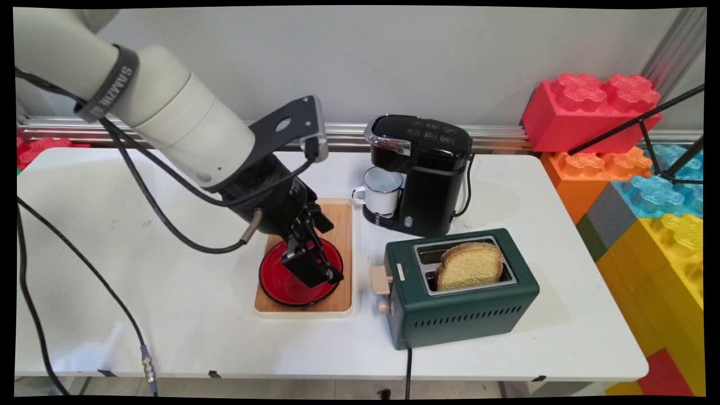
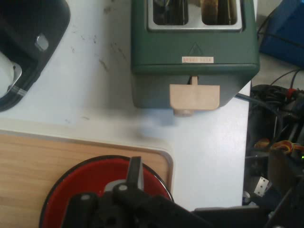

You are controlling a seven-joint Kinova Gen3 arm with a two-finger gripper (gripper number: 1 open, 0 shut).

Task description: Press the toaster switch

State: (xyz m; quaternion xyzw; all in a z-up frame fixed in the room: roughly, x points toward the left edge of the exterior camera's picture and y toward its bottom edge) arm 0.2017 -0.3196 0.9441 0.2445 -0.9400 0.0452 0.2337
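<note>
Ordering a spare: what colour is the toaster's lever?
Pale beige; the toaster lever shows best in the hand view.

One toaster sat there, green, two slots, and one bread slice stood in it. One coffee maker, one white mug. One red plate lay on one wooden tray. One gripper was over it. Toy blocks were stacked at right, number unclear.

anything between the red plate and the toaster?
Only the tray's rim and bare table; the hand view shows it between plate and toaster.
</note>
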